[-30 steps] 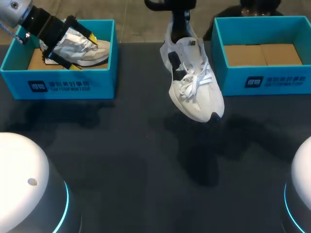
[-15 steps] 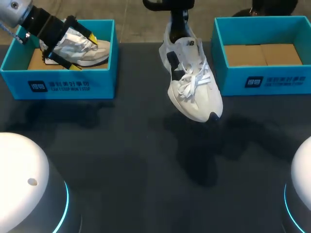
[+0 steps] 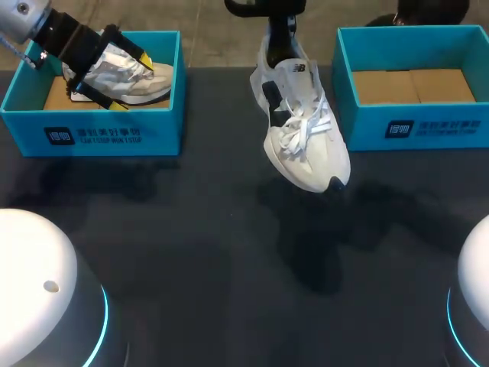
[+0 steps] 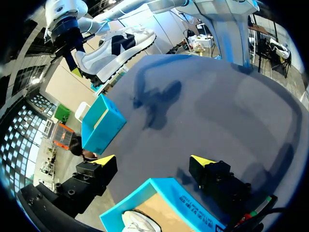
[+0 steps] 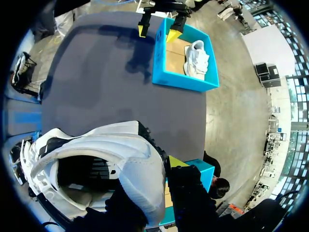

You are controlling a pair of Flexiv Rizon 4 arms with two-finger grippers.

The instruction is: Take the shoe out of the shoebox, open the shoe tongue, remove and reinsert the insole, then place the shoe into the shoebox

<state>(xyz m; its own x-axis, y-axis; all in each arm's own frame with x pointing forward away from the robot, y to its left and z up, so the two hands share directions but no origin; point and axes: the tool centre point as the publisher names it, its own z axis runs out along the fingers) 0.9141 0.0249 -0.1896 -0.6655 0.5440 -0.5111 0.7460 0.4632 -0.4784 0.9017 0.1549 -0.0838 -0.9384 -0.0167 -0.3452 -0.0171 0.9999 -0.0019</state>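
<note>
- R gripper (image 5: pixel 159 180) pinches heel collar of white shoe (image 3: pixel 306 145). Toe hangs down over table's (image 3: pixel 229 252) far-middle, btw the two boxes.
- L gripper (image 3: pixel 130 83) is spread wide, raised clear of 2nd shoe (image 3: pixel 145 82) inside L shoebox (image 3: pixel 92 136) at far-left corner.
- R shoebox (image 3: pixel 412 126), far-right corner, shows brown cardboard floor.
- Each box has a dark label w/ white print on its near wall. Small logo near held shoe's heel.

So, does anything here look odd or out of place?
Only the white shoe: it hangs toe-down above the table, between the left shoebox and right shoebox, held at its heel by the right gripper. Nothing looks spilled or damaged.
</note>
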